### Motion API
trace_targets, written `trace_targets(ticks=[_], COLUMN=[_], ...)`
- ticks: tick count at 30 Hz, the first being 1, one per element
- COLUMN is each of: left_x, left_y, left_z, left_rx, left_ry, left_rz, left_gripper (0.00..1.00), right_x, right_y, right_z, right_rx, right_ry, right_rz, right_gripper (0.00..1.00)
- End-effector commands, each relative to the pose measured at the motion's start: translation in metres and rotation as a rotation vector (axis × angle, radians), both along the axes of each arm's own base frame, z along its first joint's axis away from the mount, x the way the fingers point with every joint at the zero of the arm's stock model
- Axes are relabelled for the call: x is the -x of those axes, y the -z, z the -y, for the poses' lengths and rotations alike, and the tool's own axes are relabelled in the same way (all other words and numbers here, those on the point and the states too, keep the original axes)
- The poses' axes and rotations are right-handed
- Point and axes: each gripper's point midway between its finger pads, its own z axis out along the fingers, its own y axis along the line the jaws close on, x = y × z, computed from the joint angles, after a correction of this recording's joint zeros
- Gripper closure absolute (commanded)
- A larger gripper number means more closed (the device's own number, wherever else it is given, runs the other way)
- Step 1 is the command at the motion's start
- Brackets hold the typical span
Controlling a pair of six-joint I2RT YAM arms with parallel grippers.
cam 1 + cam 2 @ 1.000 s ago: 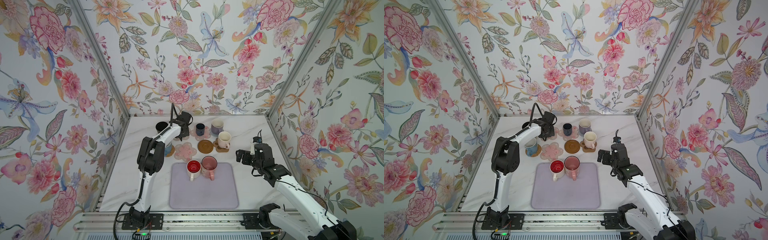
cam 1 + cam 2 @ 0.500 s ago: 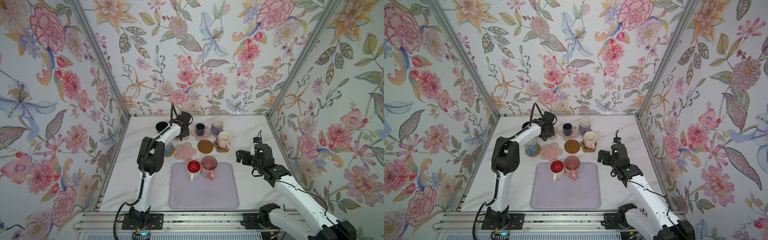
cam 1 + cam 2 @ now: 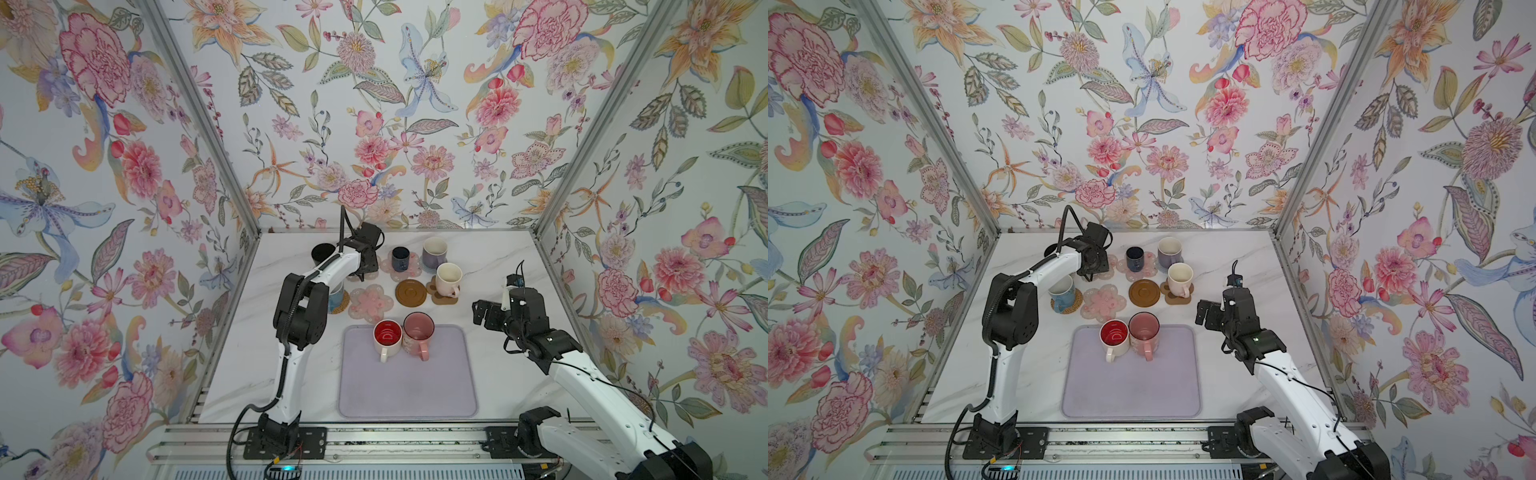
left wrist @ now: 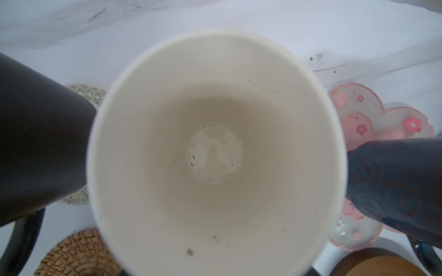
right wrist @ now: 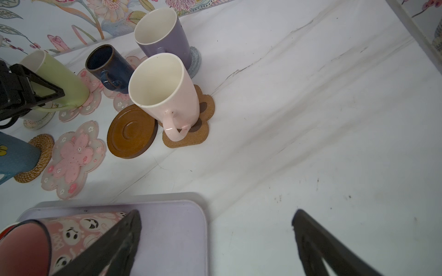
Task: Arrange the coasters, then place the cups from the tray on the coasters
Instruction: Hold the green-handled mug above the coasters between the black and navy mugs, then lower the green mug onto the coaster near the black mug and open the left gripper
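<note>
The left tool (image 3: pixel 368 270) hangs at the back of the tabletop (image 3: pixel 498 374), right over the cream-green mug (image 4: pixel 215 153). That mug stands upright on a pink flower coaster (image 5: pixel 81 108). From here I cannot tell whether the jaws grip the mug or stand free of it. The right tool (image 5: pixel 216 212) hovers beside the lavender tray (image 3: pixel 407 386), jaws spread wide with nothing between them.

At the tray's far end stand the red-inside white mug (image 3: pixel 387 334) and the pink ghost-print mug (image 3: pixel 418 330), walls touching, handles toward the near edge. An empty pink flower coaster (image 3: pixel 371 302) and the brown disc coaster (image 3: pixel 411 292) lie just beyond.

These mugs look like glazed ceramic: rigid, fairly heavy, slick and easy to chip. I'd judge the safest hold is over the pink mug's rim wall on the side away from its neighbour, or on the handle loop. A squeeze on the rounded body could slip, and a nudge could knock the white mug.
</note>
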Motion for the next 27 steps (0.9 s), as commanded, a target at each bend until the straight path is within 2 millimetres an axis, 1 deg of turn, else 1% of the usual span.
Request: trace_targets(ticks=[1, 3, 5, 6, 7, 10, 13, 15, 16, 18, 20, 22, 24, 26, 27], left_x=[-0.002, -0.001, 0.001, 0.001, 0.002, 0.004, 0.013, 0.026, 0.033, 0.053, 0.082, 0.110, 0.140, 0.170, 0.181], left_y=[-0.023, -0.029, -0.038, -0.044, -0.050, -0.081, -0.123, -0.154, -0.171, -0.193, -0.216, -0.225, -0.228, -0.221, -0.218], left_z=[-0.002, -0.001, 0.000, 0.001, 0.001, 0.000, -0.001, -0.005, -0.007, -0.017, -0.029, -0.041, -0.054, -0.065, -0.070], left_rx=[0.047, 0.062, 0.075, 0.080, 0.084, 0.097, 0.132, 0.151, 0.159, 0.168, 0.180, 0.179, 0.178, 0.183, 0.191], left_ry=[-0.004, 0.000, 0.007, 0.012, 0.018, 0.031, 0.050, 0.065, 0.070, 0.080, 0.093, 0.108, 0.119, 0.133, 0.132], left_rz=[0.067, 0.081, 0.094, 0.106, 0.117, 0.175, 0.258, 0.332, 0.373, 0.433, 0.506, 0.545, 0.577, 0.604, 0.619], left_gripper=[0.31, 0.24, 0.08, 0.02, 0.01, 0.01, 0.01, 0.01, 0.01, 0.01, 0.01, 0.01, 0.01, 0.01, 0.01], right_x=[0.003, 0.002, 0.002, 0.001, 0.001, 0.002, 0.003, 0.003, 0.003, 0.003, 0.003, 0.002, 0.000, -0.003, -0.004], right_y=[-0.001, -0.001, -0.002, -0.002, -0.002, -0.003, -0.005, -0.006, -0.005, -0.005, -0.005, -0.006, -0.006, -0.006, -0.007], right_z=[0.001, 0.001, 0.001, 0.001, 0.000, 0.000, 0.000, 0.001, 0.001, 0.001, 0.000, 0.001, 0.001, 0.001, 0.000], right_rx=[-0.001, 0.000, -0.002, -0.001, -0.002, -0.005, -0.006, -0.007, -0.007, -0.009, -0.010, -0.009, -0.002, -0.001, -0.004], right_ry=[-0.007, -0.006, -0.005, -0.005, -0.008, -0.009, -0.009, -0.006, -0.006, -0.006, -0.008, -0.006, -0.004, -0.003, -0.006], right_rz=[0.005, 0.004, 0.004, 0.004, 0.002, 0.005, 0.009, 0.011, 0.009, 0.009, 0.009, 0.009, 0.011, 0.013, 0.012], right_gripper=[0.01, 0.01, 0.01, 0.01, 0.01, 0.01, 0.01, 0.01, 0.01, 0.01, 0.01, 0.01, 0.01, 0.01, 0.01])
